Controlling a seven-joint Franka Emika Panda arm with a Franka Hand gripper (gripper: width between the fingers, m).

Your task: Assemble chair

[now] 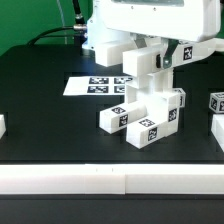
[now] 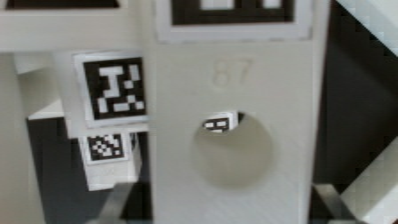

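A robot arm's fingers (image 2: 331,205) are clasping a white chair panel (image 1: 146,76) by its edges, holding it level on the tagged chair blocks (image 1: 140,120) lying on the black surface (image 1: 45,110) beside the marker board (image 1: 98,86), seemingly to seat it squarely.

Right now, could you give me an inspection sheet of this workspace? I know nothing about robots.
Surface: black table, with the marker board lying flat on it.
Job's things: two tagged white blocks side by side; level white part with a round hole, over them; another white part at the exterior view's right edge.
Clutter: nothing seen.
Grippers: gripper appears closed on the level white part.
Cables: dark cable behind the table.
Surroundings: green backdrop; white rail along the front.
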